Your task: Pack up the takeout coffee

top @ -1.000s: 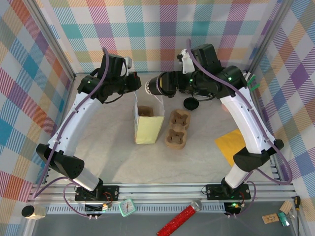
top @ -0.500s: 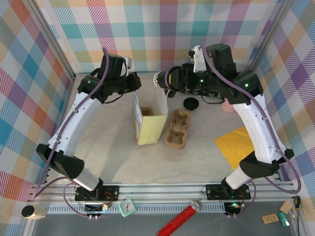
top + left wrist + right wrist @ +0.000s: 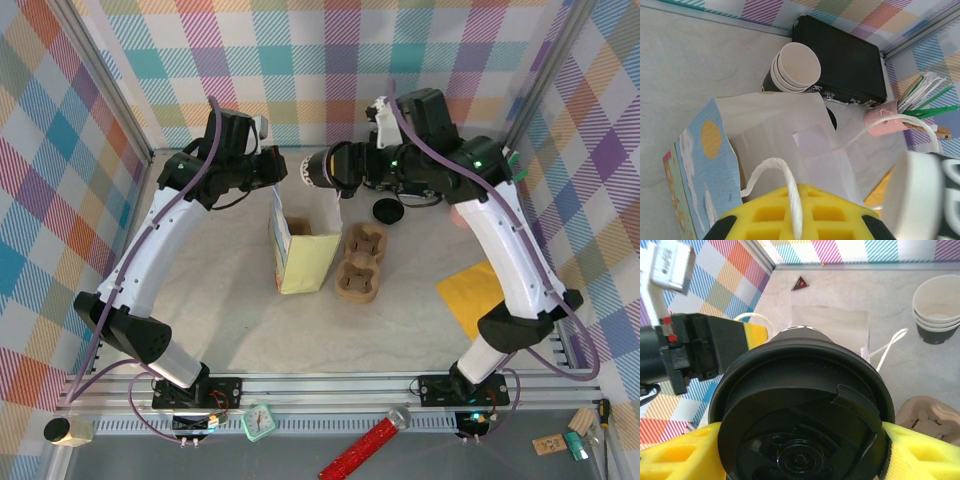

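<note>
**Top view.** We see the left gripper (image 3: 281, 172) clenched on the white cord handle (image 3: 277, 198) of the bag (image 3: 303, 262). The bag stands open at mid-table. The right gripper (image 3: 340, 168) grasps the coffee (image 3: 320, 170). The cup is tipped on its side, with its pale base to the left and its lid toward the right arm. It hangs in the air just beyond the far edge of the bag's mouth, near the left gripper. We cannot tell whether it touches the bag's raised far wall. A carrier (image 3: 360, 262) lies just right of the bag. A loose lid (image 3: 387, 210) sits farther off, right of the carrier. A yellow sheet (image 3: 470, 293) lies at the right, beside the right arm.

**Left wrist view.** The yellow fingers (image 3: 765, 222) are closed, and the cord runs between them. Below them the bag gapes, showing a pale interior and a blue outer face with a yellow disc. Past the bag stand stacked cups (image 3: 792, 67), a black case (image 3: 840, 57) and a pink holder (image 3: 881, 117) of sticks. The coffee's pale base appears blurred at the right edge.

**Right wrist view.** The coffee's black lid faces the camera. Yellow pads (image 3: 675, 460) press the cup on both sides. Beyond the cup we see the bag's open mouth, with the left gripper at the left and the stacked cups at the right.
</note>
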